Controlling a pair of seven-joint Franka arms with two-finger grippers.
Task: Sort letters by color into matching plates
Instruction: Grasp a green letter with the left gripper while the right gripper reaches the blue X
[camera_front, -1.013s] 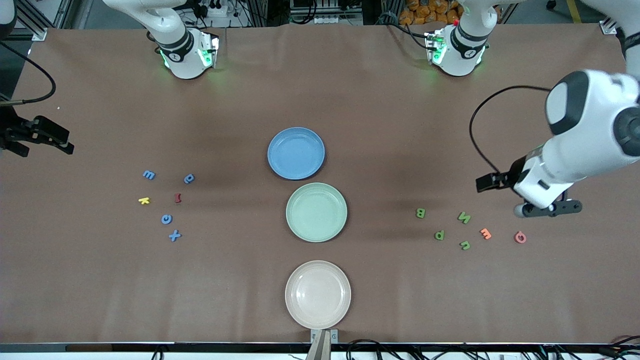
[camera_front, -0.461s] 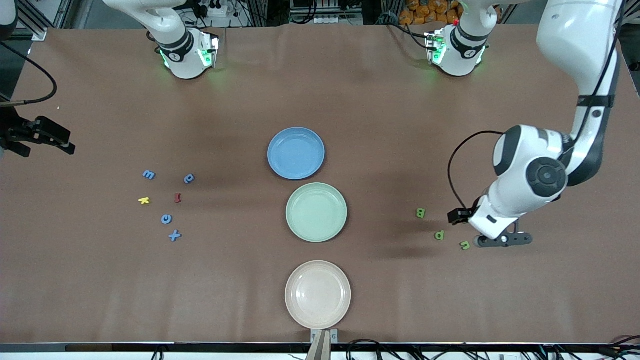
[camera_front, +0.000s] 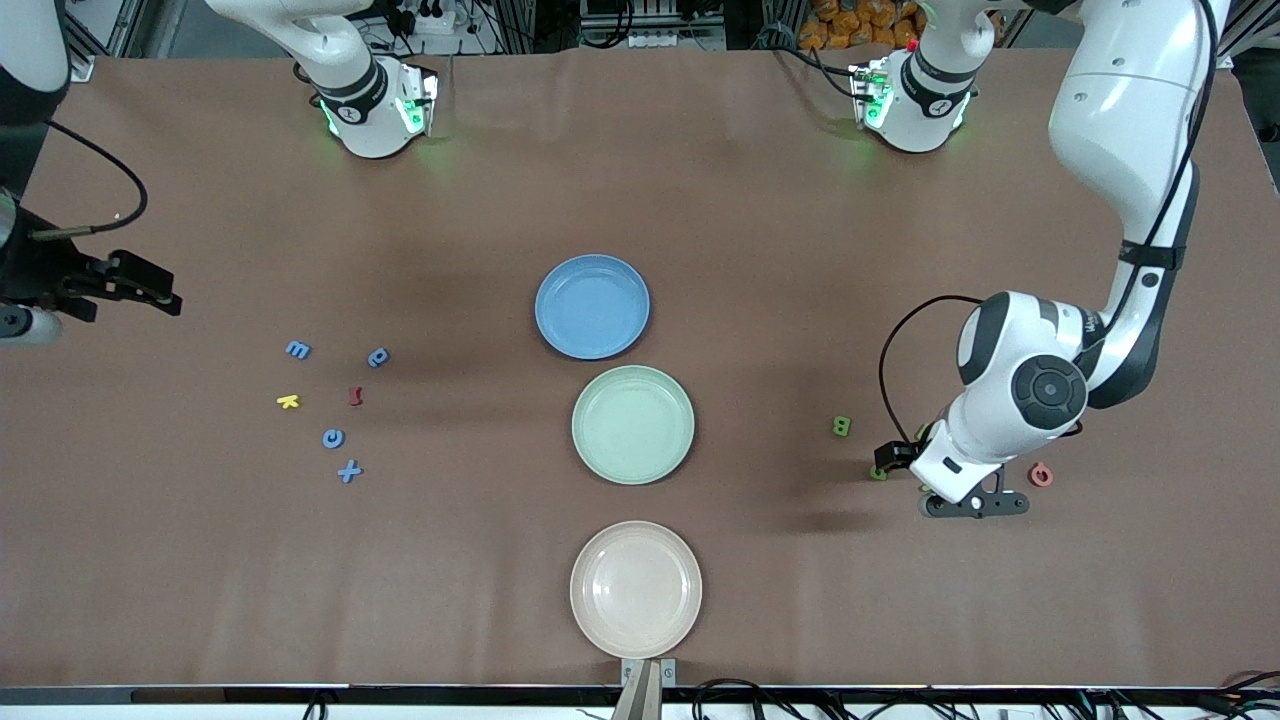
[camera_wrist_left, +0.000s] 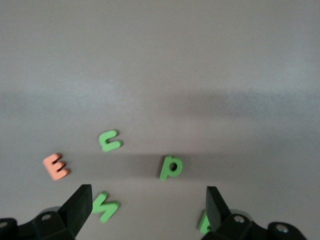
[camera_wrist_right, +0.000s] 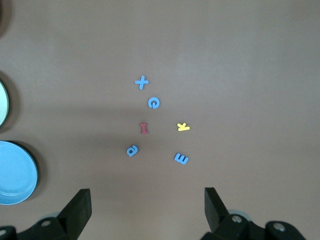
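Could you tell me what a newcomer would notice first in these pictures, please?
Three plates line the middle of the table: the blue plate nearest the robots, the green plate next, the beige-pink plate nearest the front camera. The left claw hangs open over the green letters toward the left arm's end. The right claw waits open near the blue letters toward the right arm's end.

Four small blue letters (camera_front: 337, 410) lie flat toward the right arm's end of the bench, four green letters (camera_wrist_left: 171, 166) toward the left arm's end, none on a plate. Between the two groups sit the empty blue plate (camera_front: 592, 306) and, just nearer the front camera, the empty mint-green plate (camera_front: 633, 424).
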